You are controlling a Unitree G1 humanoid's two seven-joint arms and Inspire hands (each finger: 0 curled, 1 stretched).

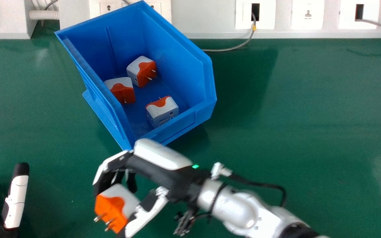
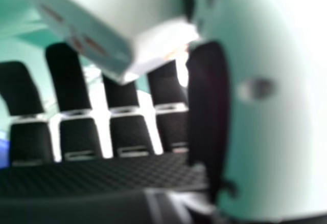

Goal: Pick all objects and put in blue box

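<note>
Orange-and-white blocky plastic plug adapter: pinched in right hand, outside near corner of open blue plastic box.
Metal prongs: low carry might snag them.
Thumb: early slackening might drop adapter outside.
Left hand: fingers straight.

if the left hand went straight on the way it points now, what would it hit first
Probably the white trunking at the back; the left hand seems lined up to pass left of the blue box, though its height is unclear.
</note>
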